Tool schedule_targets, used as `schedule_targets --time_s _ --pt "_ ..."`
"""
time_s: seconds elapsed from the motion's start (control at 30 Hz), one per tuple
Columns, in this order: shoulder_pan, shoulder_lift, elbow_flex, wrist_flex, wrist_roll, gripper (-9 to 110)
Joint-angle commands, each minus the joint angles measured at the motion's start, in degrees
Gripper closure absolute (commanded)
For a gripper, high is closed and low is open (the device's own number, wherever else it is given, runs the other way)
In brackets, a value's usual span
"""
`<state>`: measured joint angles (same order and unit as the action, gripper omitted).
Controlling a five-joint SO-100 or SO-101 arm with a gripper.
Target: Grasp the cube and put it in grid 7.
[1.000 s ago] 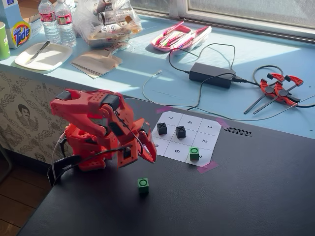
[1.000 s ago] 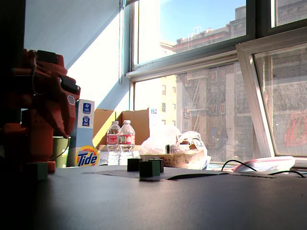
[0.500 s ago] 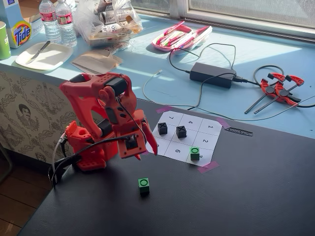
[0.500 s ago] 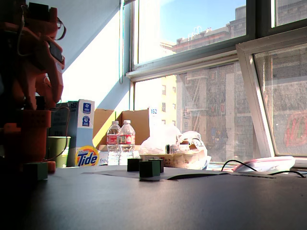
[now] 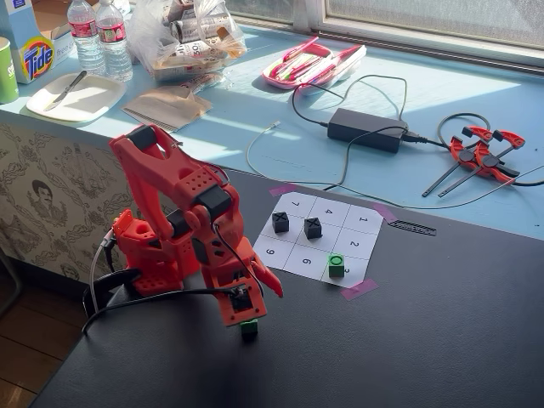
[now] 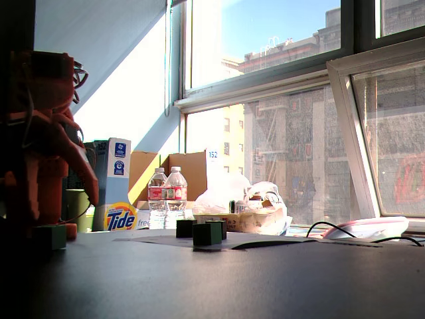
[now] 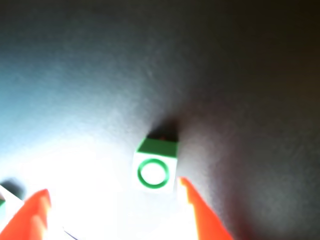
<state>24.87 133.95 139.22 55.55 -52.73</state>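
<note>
Open pincer (image 7: 117,210) straddles the green cube (image 7: 156,167) on the table (image 7: 225,75).

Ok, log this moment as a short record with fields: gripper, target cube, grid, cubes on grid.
gripper: open, above the table, fingers either side of the green cube, not closed on it
green cube: off the grid sheet, on the dark table, circle face up
grid sheet: numbered paper, taped at corners
cubes on grid: two black X cubes, another green cube
square 7: empty
</note>
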Motion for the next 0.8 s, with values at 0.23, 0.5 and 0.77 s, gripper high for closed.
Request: schedule_targets --time_s 0.23,0.5,0.77 --pt "2.0 -2.9 5.8 -8.8 -2.5 77" --pt "1.2 -5.4 4.9 -10.1 -2.5 97" --pt "-9.8 9.7 -1.3 1.4 0.7 101"
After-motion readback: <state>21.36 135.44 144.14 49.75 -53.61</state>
